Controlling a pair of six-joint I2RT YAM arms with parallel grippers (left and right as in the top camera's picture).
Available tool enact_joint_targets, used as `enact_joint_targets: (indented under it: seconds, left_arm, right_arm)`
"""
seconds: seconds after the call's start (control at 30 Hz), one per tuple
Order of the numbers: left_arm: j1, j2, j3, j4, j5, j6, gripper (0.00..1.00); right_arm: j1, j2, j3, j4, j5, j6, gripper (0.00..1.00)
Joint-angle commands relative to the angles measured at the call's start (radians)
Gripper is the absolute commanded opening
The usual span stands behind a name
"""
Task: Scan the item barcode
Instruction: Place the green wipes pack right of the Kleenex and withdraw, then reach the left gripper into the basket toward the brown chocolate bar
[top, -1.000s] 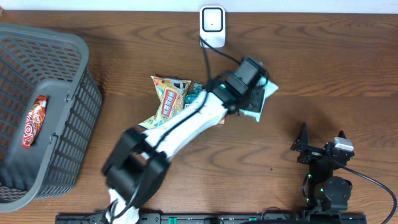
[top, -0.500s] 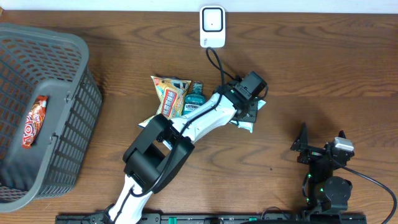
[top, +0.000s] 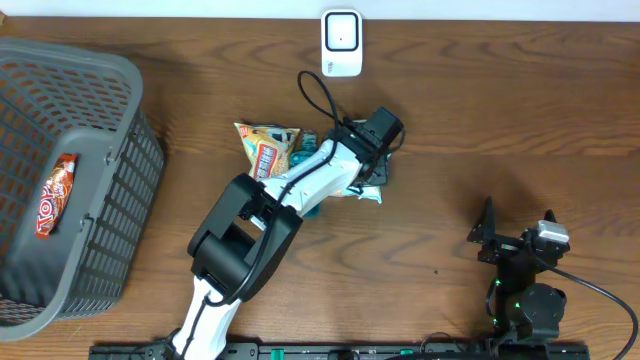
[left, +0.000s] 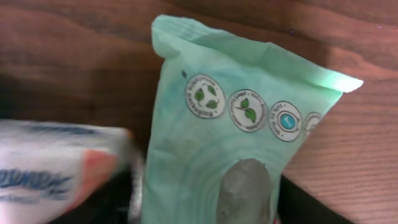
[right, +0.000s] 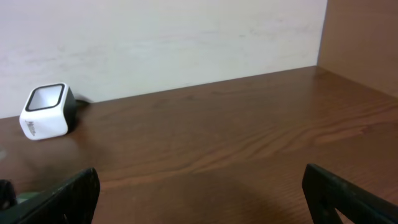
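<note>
A mint-green packet (left: 236, 124) with round leaf badges lies on the brown table and fills the left wrist view. My left gripper (left: 205, 208) is open, with a dark finger at each side of the packet's lower end. Seen from overhead, the left gripper (top: 377, 140) hangs over the pile and a corner of the packet (top: 368, 194) pokes out below it. The white scanner (top: 341, 42) stands at the table's far edge, also visible as the scanner (right: 45, 112) in the right wrist view. My right gripper (top: 487, 235) rests open at the front right, nothing between its fingers.
A yellow snack bag (top: 266, 150) and a blurred white-and-orange packet (left: 50, 177) lie by the green packet. My left arm's black cable (top: 315, 90) loops toward the pile. A grey basket (top: 110, 70) at the left holds a red snack (top: 57, 195).
My left arm has drawn back from the right toward the pile and lowered the green packet onto the table. Its jaws have widened. The right arm has not moved.
</note>
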Motion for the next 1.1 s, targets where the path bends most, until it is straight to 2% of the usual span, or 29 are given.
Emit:
enact_joint_targets:
  seconds: [0.0, 0.07, 0.2, 0.33, 0.5, 0.57, 0.67, 0.77, 0.83, 0.93, 1.07]
  left_arm:
    - [0.005, -0.062, 0.003, -0.013, -0.016, -0.019, 0.89]
    - [0.005, -0.102, 0.015, -0.012, -0.016, -0.019, 0.98]
    - [0.005, -0.229, 0.038, 0.000, -0.017, 0.035, 0.98]
    - [0.012, -0.402, 0.041, 0.039, -0.059, 0.182, 0.98]
    - [0.072, -0.634, 0.041, 0.042, -0.364, 0.439, 0.98]
    - [0.123, -0.696, 0.041, 0.036, -0.539, 0.469, 0.98]
    - [0.256, -0.758, 0.041, 0.016, -0.733, 0.460, 0.98]
    - [0.431, -0.787, 0.041, -0.050, -0.742, 0.364, 0.98]
    - [0.575, -0.790, 0.041, -0.141, -0.737, 0.229, 0.98]
    - [0.784, -0.785, 0.028, -0.266, -0.647, 0.071, 0.98]
    - [1.058, -0.779, -0.050, -0.273, -0.450, 0.043, 0.98]
  right_arm:
    - [0.008, -0.004, -0.002, -0.002, -0.003, -0.013, 0.99]
    - [0.008, -0.004, -0.002, -0.002, -0.003, -0.013, 0.99]
    - [0.008, -0.004, -0.002, -0.002, -0.003, -0.013, 0.99]
    - [0.008, -0.004, -0.002, -0.002, -0.003, -0.014, 0.99]
    - [0.008, -0.004, -0.002, -0.002, -0.002, -0.014, 0.99]
    - [0.008, -0.004, -0.002, -0.002, -0.003, -0.013, 0.99]
    - [0.008, -0.004, -0.002, -0.002, -0.003, -0.014, 0.99]
    - [0.008, -0.004, -0.002, -0.002, -0.003, -0.013, 0.99]
    - [0.008, -0.004, -0.002, -0.003, -0.003, -0.013, 0.99]
    - [0.008, -0.004, -0.002, -0.002, -0.003, -0.013, 0.99]
    - [0.008, -0.004, -0.002, -0.002, -0.003, -0.013, 0.99]
